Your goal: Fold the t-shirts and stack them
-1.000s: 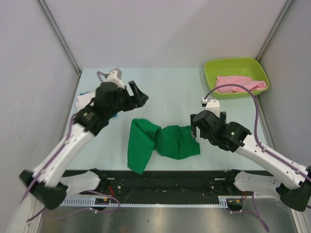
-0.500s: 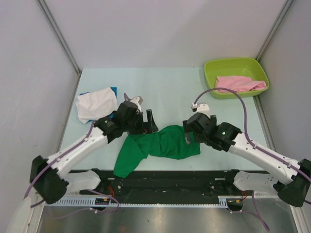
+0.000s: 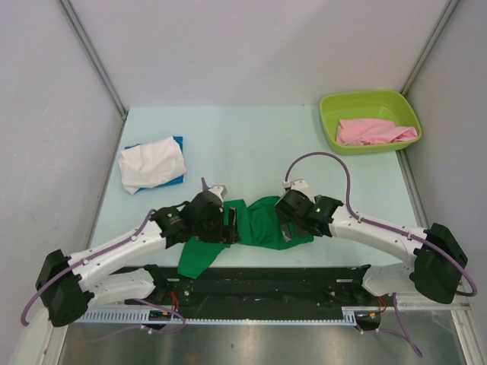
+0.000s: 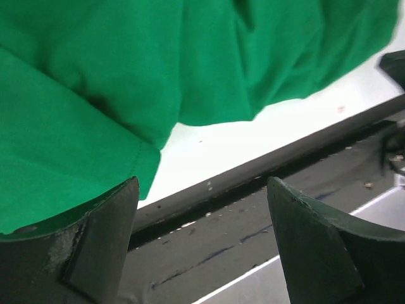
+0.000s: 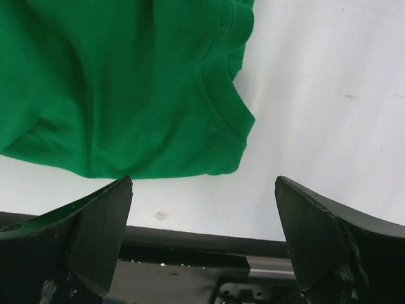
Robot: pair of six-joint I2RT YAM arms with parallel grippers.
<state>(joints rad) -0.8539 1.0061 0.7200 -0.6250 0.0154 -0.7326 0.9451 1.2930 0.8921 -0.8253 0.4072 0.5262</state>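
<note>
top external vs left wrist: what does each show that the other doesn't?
Top external only: the white t-shirt lying on a blue t-shirt at far left, and the pink t-shirt in the lime tub. Left wrist only: the left gripper fingers spread open with nothing between them, and the stitched hem of the green t-shirt. Both: that green t-shirt, crumpled at the near edge of the table.
</note>
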